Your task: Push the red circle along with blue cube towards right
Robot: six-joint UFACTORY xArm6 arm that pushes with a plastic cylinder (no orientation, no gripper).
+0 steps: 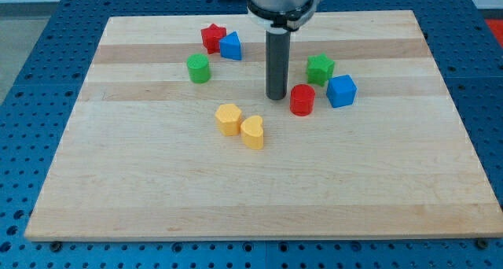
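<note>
We read no writing or label; no containers on wooden board (pixel 259 190). Our arm has no claw, only rod; my tip (pixel 276 97) rests on board, grasping nothing. Red circle (pixel 302 100) just right of my tip, near it. Blue cube (pixel 341 90) further right, beside red circle. Green star (pixel 320 68) up-right of tip. Yellow blocks (pixel 240 125) down-left. Green cylinder (pixel 199 68), red star (pixel 212 38), blue block (pixel 231 46) up-left.
</note>
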